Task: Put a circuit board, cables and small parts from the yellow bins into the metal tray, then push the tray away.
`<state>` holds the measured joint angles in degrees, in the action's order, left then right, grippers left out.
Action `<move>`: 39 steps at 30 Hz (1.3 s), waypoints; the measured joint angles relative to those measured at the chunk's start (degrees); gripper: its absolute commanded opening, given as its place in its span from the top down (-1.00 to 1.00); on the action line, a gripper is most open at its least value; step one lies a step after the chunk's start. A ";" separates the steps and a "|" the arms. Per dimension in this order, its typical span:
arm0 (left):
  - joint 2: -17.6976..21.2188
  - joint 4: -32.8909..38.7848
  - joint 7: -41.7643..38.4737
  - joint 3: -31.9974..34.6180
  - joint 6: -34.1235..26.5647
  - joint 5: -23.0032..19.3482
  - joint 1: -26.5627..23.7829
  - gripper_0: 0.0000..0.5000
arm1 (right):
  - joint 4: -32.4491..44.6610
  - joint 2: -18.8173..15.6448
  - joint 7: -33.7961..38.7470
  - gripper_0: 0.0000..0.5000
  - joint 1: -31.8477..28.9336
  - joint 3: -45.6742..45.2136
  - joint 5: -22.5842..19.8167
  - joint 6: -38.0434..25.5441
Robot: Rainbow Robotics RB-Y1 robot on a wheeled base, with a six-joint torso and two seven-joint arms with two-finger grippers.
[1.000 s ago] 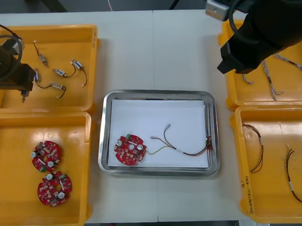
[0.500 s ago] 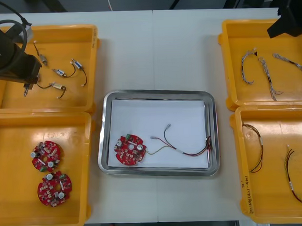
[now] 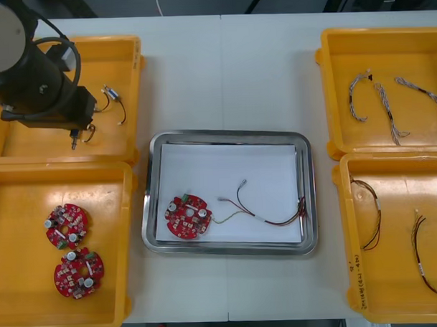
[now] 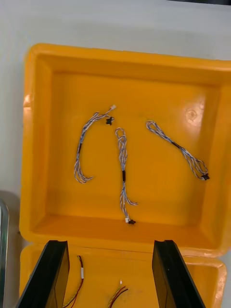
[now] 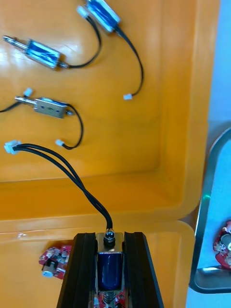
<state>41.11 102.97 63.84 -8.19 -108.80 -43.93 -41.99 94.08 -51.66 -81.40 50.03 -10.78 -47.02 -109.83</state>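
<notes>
While your left end effector (image 5: 109,239) clamps a small metal part (image 5: 110,267) above the yellow bin (image 3: 133,80) at the upper left of the front view, its black cable (image 5: 72,178) trails loose. It could snag the bin wall or tug the part askew on the way to the metal tray (image 3: 225,137) at centre. Your right end effector (image 4: 109,245) hangs wide open outside the front view.

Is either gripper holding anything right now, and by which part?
The left gripper grips a small metal part by its blue body, black wire trailing free. The right gripper is open, holding nothing.
</notes>
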 measured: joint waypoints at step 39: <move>-8.50 2.33 -22.05 -26.24 12.84 5.52 -3.89 0.98 | -17.85 -0.01 -18.18 -1.00 -0.02 -1.31 6.08 2.65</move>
<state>32.61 105.30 41.79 -34.42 -95.96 -38.41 -45.87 76.23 -51.67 -99.58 50.01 -12.09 -40.94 -107.18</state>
